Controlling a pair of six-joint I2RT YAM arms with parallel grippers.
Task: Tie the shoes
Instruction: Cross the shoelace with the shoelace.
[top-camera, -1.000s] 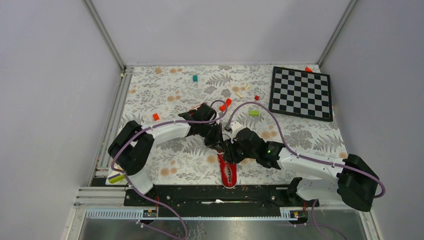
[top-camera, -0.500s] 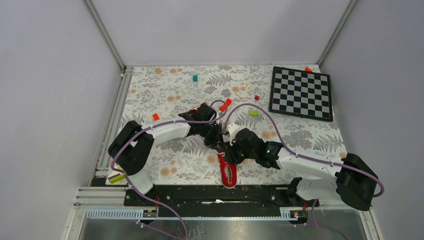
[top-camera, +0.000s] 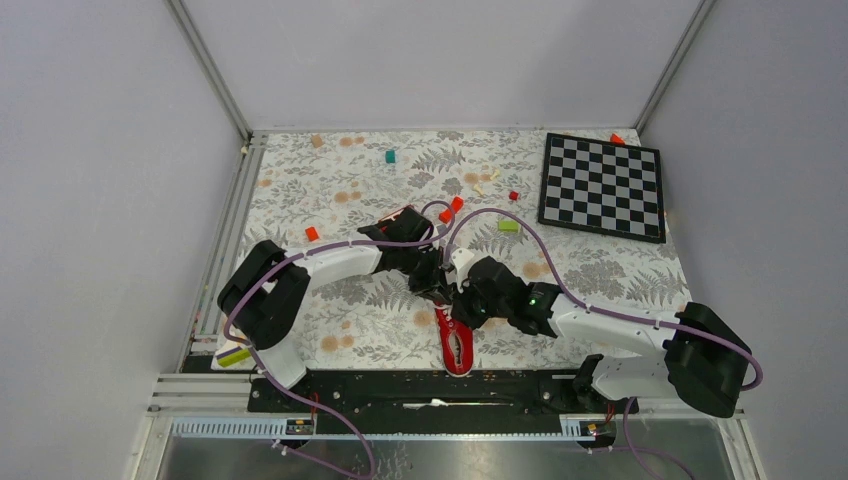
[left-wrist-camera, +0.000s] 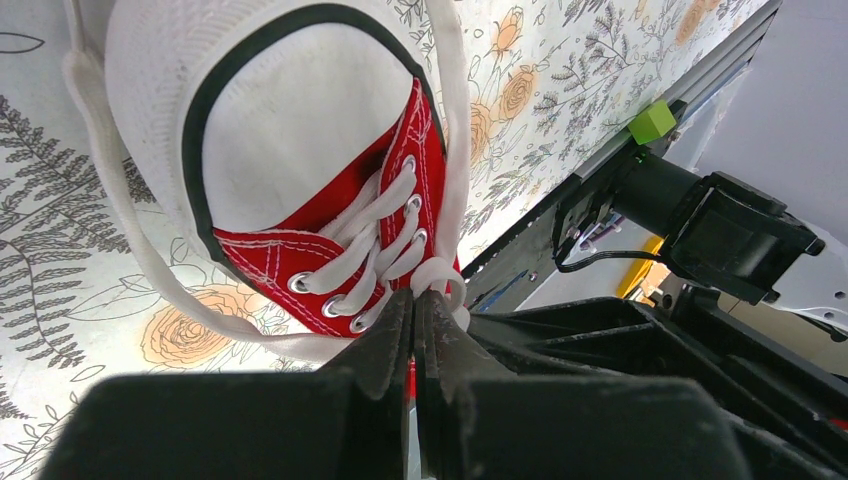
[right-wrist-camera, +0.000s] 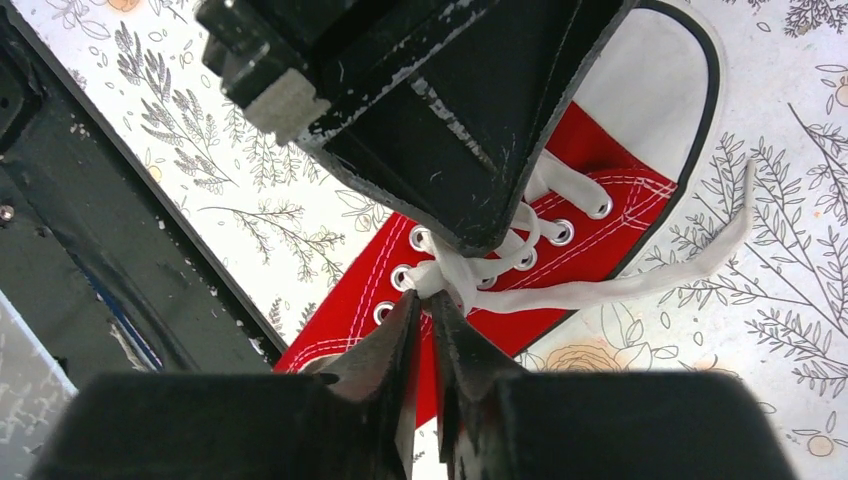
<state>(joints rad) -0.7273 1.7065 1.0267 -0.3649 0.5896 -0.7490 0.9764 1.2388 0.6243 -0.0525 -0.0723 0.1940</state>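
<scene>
The red sneaker (top-camera: 458, 345) with its white toe cap lies near the table's front edge, toe toward the far side. Both grippers meet over its laces. My left gripper (left-wrist-camera: 415, 293) is shut, and a small loop of white lace (left-wrist-camera: 442, 277) curls out at its tips. My right gripper (right-wrist-camera: 422, 298) has its jaws drawn close on the lace knot (right-wrist-camera: 447, 276), just below the left gripper's tip (right-wrist-camera: 478, 245). One loose lace end (right-wrist-camera: 640, 282) trails across the floral cloth beside the shoe (right-wrist-camera: 370, 290). Another lace (left-wrist-camera: 110, 190) runs around the toe cap (left-wrist-camera: 290, 110).
A chessboard (top-camera: 602, 186) lies at the back right. Small blocks are scattered on the cloth: green (top-camera: 509, 226), teal (top-camera: 390, 156), red (top-camera: 311, 233) and red-orange (top-camera: 456, 204). The black base rail (top-camera: 430, 385) runs right behind the shoe's heel.
My right gripper's jaws have drawn together at the lace knot, and the right arm has edged slightly left. The left gripper has stayed shut in place.
</scene>
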